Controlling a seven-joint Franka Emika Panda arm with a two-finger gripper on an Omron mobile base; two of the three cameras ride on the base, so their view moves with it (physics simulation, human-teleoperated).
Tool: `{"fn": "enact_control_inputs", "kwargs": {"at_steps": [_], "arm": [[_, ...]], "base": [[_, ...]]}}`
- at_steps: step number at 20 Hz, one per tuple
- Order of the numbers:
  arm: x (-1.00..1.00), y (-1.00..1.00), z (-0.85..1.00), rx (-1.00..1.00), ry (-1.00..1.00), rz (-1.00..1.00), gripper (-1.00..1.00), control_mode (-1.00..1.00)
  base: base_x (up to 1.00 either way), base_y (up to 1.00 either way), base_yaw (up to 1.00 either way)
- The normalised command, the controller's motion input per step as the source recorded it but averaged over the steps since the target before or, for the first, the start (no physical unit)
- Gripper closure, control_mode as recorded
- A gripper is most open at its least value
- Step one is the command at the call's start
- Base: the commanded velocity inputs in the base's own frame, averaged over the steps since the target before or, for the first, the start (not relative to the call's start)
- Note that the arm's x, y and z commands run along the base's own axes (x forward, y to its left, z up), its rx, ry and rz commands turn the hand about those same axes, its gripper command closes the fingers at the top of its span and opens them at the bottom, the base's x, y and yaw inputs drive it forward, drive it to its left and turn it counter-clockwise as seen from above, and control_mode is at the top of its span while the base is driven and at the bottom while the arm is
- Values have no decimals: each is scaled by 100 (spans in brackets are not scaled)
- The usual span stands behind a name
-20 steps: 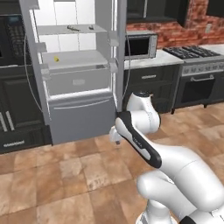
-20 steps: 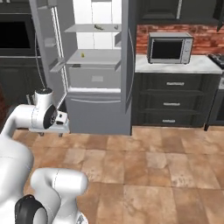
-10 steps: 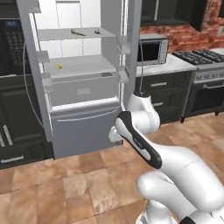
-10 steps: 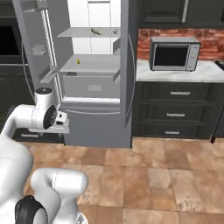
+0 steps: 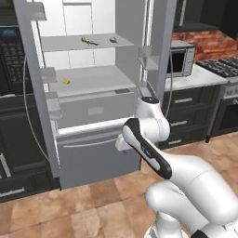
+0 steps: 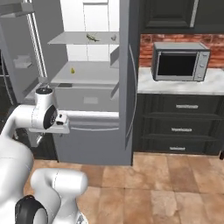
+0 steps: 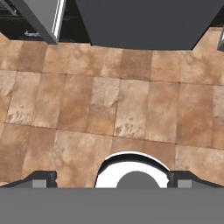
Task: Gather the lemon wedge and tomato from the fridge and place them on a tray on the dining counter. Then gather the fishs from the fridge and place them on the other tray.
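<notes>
The fridge (image 5: 93,158) stands open in front of me, its doors swung wide. On its middle shelf lies the lemon wedge (image 5: 67,81) (image 6: 72,69), small and yellow. Two fishs rest on the upper shelf: an olive one (image 5: 89,41) (image 6: 92,37) and a grey one (image 5: 113,40) (image 6: 113,37). My gripper (image 7: 112,180) hangs low before the bottom drawer and points down at the tiled floor. Its fingertips (image 7: 41,179) stand wide apart, open and holding nothing. The tomato, the trays and the dining counter are out of view.
The fridge's right door (image 6: 127,65) juts out toward me, and the left door (image 5: 32,69) does too. A microwave (image 6: 180,61) sits on the counter to the right, above dark drawers. A stove (image 5: 228,65) lies further right. Brown floor tiles (image 7: 131,109) lie below.
The whole picture has shifted: the base has driven closer to the fridge, which now looks larger. The arm keeps its pose and the gripper stays open.
</notes>
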Motion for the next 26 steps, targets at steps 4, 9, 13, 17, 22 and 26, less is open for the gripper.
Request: {"fn": "enact_control_inputs", "kwargs": {"at_steps": [4, 9, 13, 17, 22, 26], "arm": [[0, 0, 0, 0, 0, 0, -100, 100], [0, 0, 0, 0, 0, 0, -100, 100], [0, 0, 0, 0, 0, 0, -100, 100], [0, 0, 0, 0, 0, 0, -100, 100], [0, 0, 0, 0, 0, 0, -100, 100], [0, 0, 0, 0, 0, 0, -100, 100]], "base": [[61, 31, 0], [57, 33, 0], [53, 23, 0], [43, 20, 0], [21, 27, 0], [26, 33, 0]]}}
